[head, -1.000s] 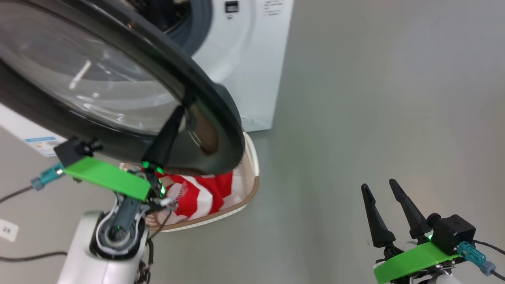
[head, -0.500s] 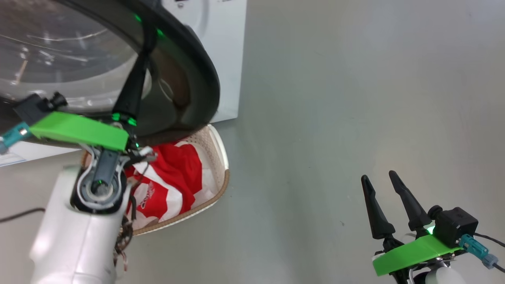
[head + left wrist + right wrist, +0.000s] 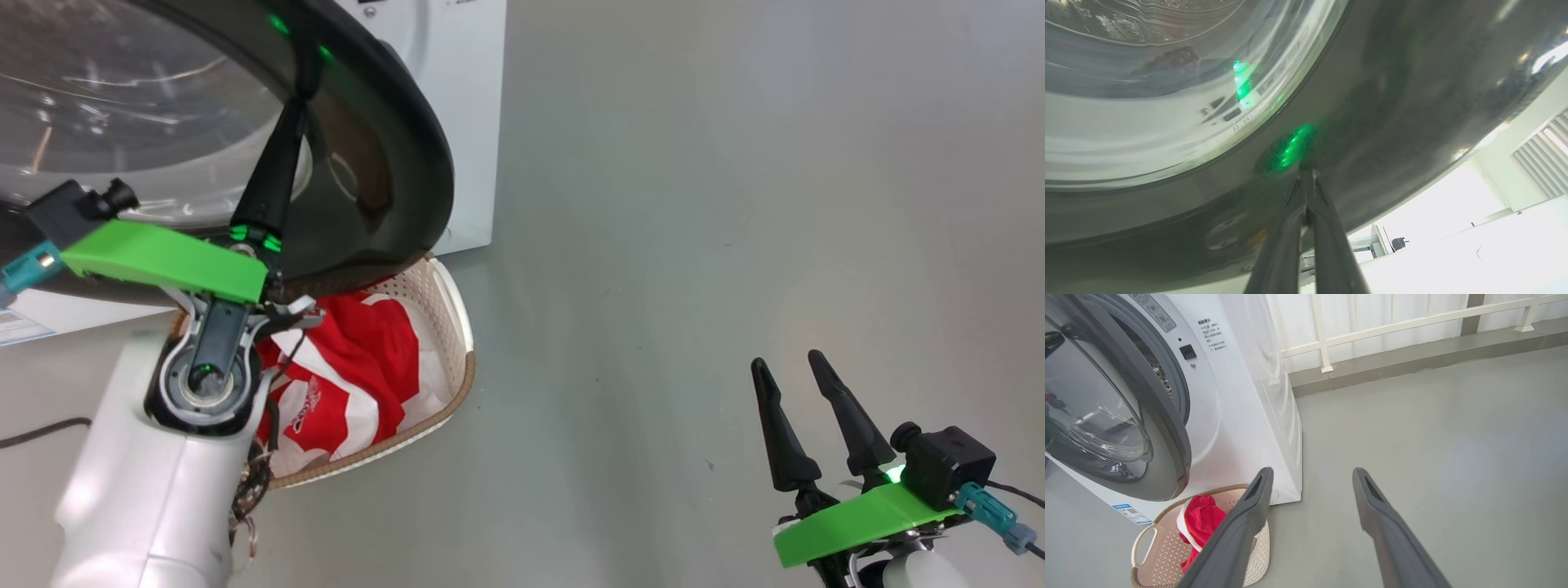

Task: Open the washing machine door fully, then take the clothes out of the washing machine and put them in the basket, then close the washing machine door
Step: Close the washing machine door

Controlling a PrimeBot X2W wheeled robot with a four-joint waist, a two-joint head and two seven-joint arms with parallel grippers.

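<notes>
Washing machine door [image 3: 392, 163], large and round, wide glossy black rim around a bulging clear glass bowl window, standing part-way open, swung out at an angle from the front of a big white front-loading washing machine [image 3: 469, 122]. From the right wrist camera, a gap between door and machine front, with a grey rubber ring [image 3: 1182, 392] and a strip of perforated steel drum [image 3: 1162, 379] visible past the door's edge. Small blue label [image 3: 1131, 512] at the machine's lower corner, below the door.

Left gripper [image 3: 302, 94] raised at the upper left of the head view, two long dark fingers pressed together with nothing between them, tips touching the black rim just outside the glass. Green glow from the gripper's lights mirrored in the shiny rim.

Small cream-white perforated plastic basket [image 3: 457, 384], rounded rectangle with a brown woven-look rim and side handles, on the grey floor [image 3: 694, 245] just in front of the machine, partly under the overhanging door. Soft red and white clothes [image 3: 367, 351] bunched inside the basket, small printed lettering on a red part.

Right gripper [image 3: 788, 361] low at the lower right of the head view, well apart from door and basket, fingers spread wide and holding nothing. White railing [image 3: 1392, 322] along the far wall beyond the machine.
</notes>
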